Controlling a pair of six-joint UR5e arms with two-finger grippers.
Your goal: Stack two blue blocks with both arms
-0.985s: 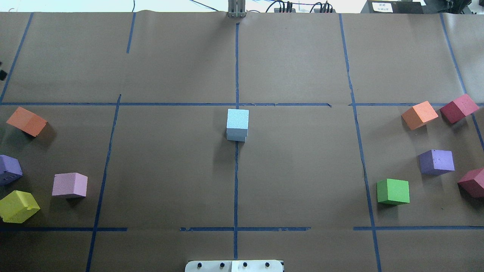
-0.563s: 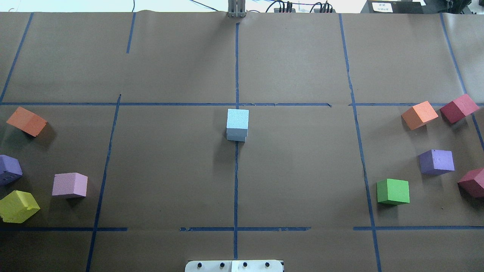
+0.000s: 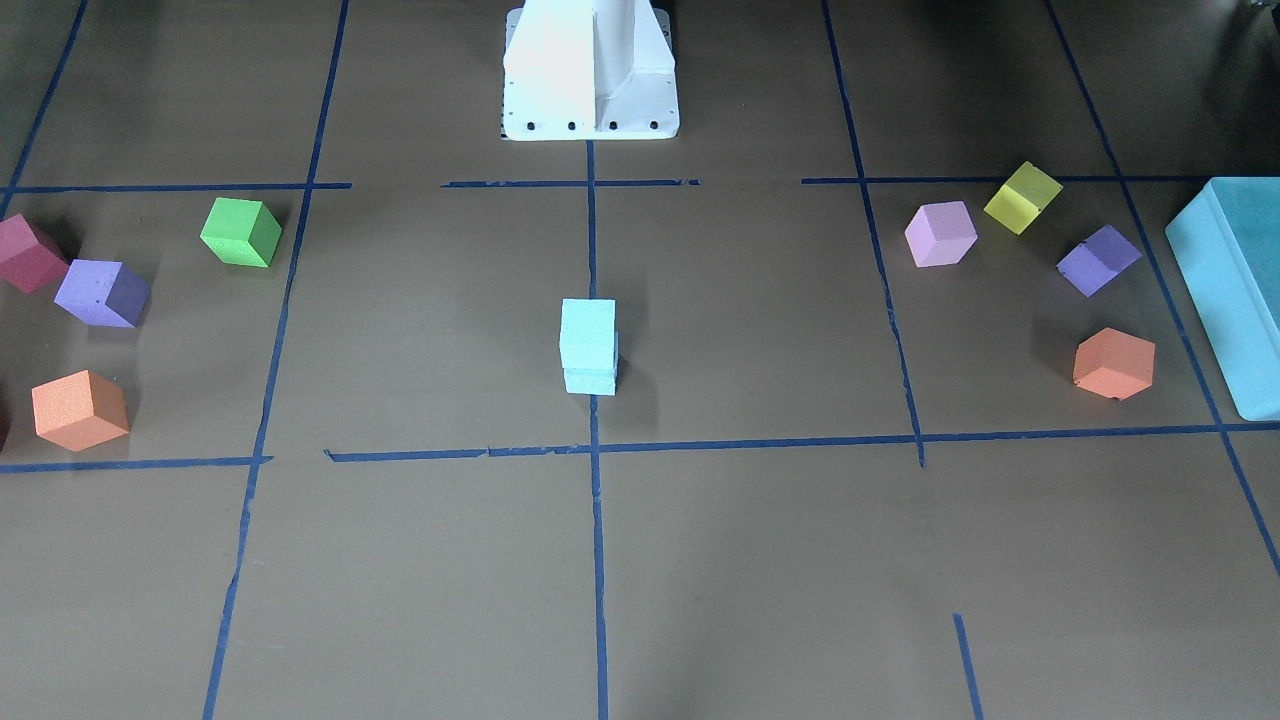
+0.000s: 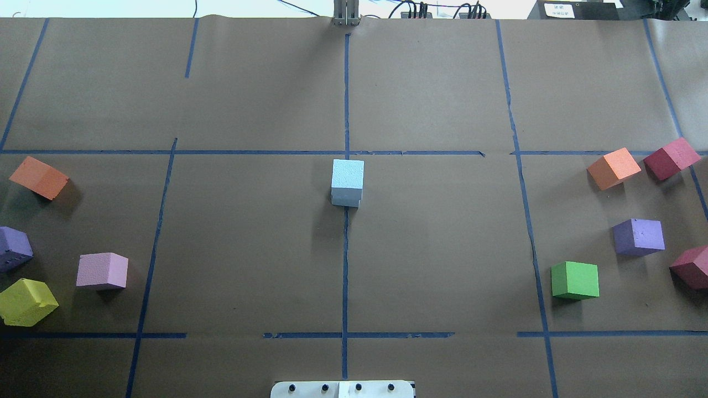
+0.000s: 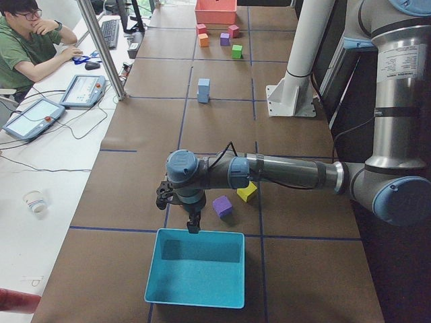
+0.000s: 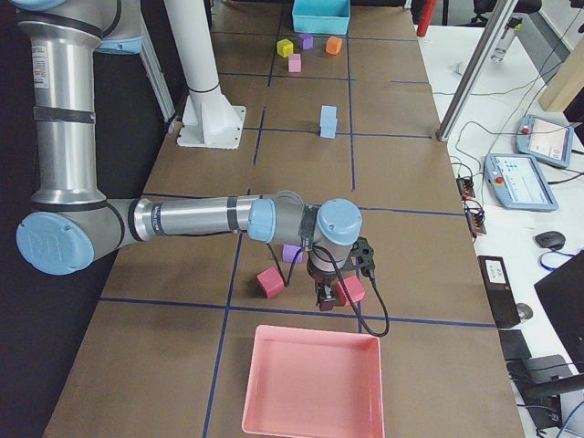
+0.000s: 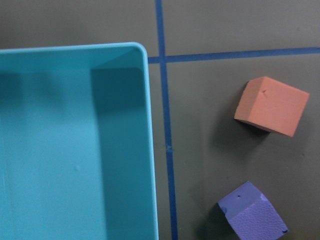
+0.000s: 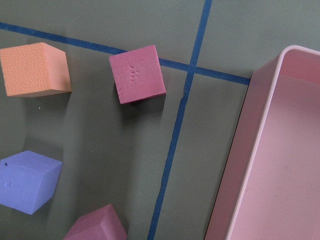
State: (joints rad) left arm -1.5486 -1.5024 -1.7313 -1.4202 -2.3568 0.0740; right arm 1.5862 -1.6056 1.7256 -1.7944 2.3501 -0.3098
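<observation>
Blue blocks (image 4: 347, 182) stacked, lower mostly hidden; left fingers (image 5: 193, 224), right fingers (image 6: 323, 297) indistinct.

Two pale sky-blue blocks (image 4: 347, 176) glowing against matte brown paper (image 4: 442, 249), dark blue tape lines (image 4: 345, 276) gridding it, green cube (image 4: 575, 280), teal tray (image 7: 75, 150) and pink tray (image 8: 280, 165) showing plain

Table cover: brown paper sheet (image 4: 442, 249), matt, faintly creased, marked with smooth blue tape lines (image 4: 345, 265). Two stacked pale blue foam cubes (image 4: 347, 176): grainy, matt. Beneath left gripper (image 5: 193, 227): teal plastic tray (image 7: 75, 150), smooth, soft sheen. Near right gripper (image 6: 324, 301): maroon foam cube (image 8: 137, 74), pitted top; pink plastic tray (image 8: 280, 175), smooth, satin.
</observation>
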